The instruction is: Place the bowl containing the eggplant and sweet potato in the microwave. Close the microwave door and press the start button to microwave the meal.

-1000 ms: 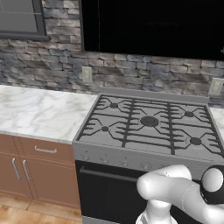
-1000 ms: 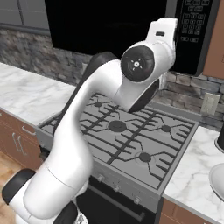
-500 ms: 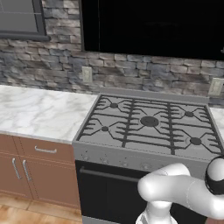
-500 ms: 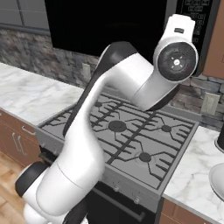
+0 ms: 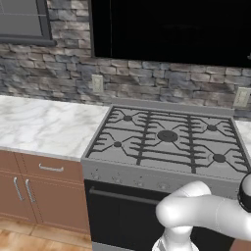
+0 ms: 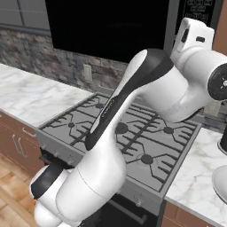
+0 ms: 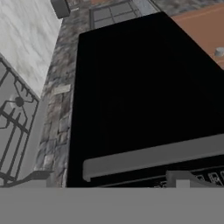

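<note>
The microwave [image 5: 171, 29] hangs black above the stove, and its microwave door [image 6: 106, 26] lies flush and shut. The hand view, rolled sideways, looks closely at the dark door [image 7: 140, 87], its grey handle bar [image 7: 153, 156] and the edge of the keypad [image 7: 208, 178]. In the right base view my gripper [image 6: 192, 27] is raised in front of the keypad panel [image 6: 201, 5] at the microwave's right side. Its fingers are hidden behind the white hand, and nothing shows held in them. The bowl, the eggplant and the sweet potato are out of view.
A gas stove [image 5: 166, 142] with black grates sits below the microwave, with the oven door under it. Marble counter [image 5: 44, 122] runs to the left over brown cabinets. On the right counter stand a white round object [image 6: 220, 179] and a dark one [image 6: 223, 137].
My arm has swung to the right, carrying the hand from in front of the microwave door towards the keypad side. The stove and counters have stayed put.
</note>
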